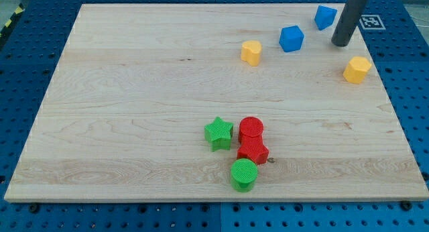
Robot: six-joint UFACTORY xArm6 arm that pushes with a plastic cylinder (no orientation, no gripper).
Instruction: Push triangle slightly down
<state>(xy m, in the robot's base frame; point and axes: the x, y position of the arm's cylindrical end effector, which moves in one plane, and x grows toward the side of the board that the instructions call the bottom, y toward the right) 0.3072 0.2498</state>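
Note:
The blue triangle block (pixel 325 17) lies near the board's top right edge. My tip (pixel 340 43) rests on the board just to the right of and below the triangle, a small gap apart from it. The dark rod rises from the tip toward the view's top right. A blue cube (pixel 291 38) sits left of the tip and below-left of the triangle.
A yellow block (pixel 251 52) lies left of the blue cube and a yellow hexagon (pixel 356 69) lies below-right of the tip. Near the bottom middle cluster a green star (pixel 218 133), a red cylinder (pixel 251 129), a red block (pixel 253 151) and a green cylinder (pixel 244 174). The wooden board (pixel 134 91) sits on a blue perforated table.

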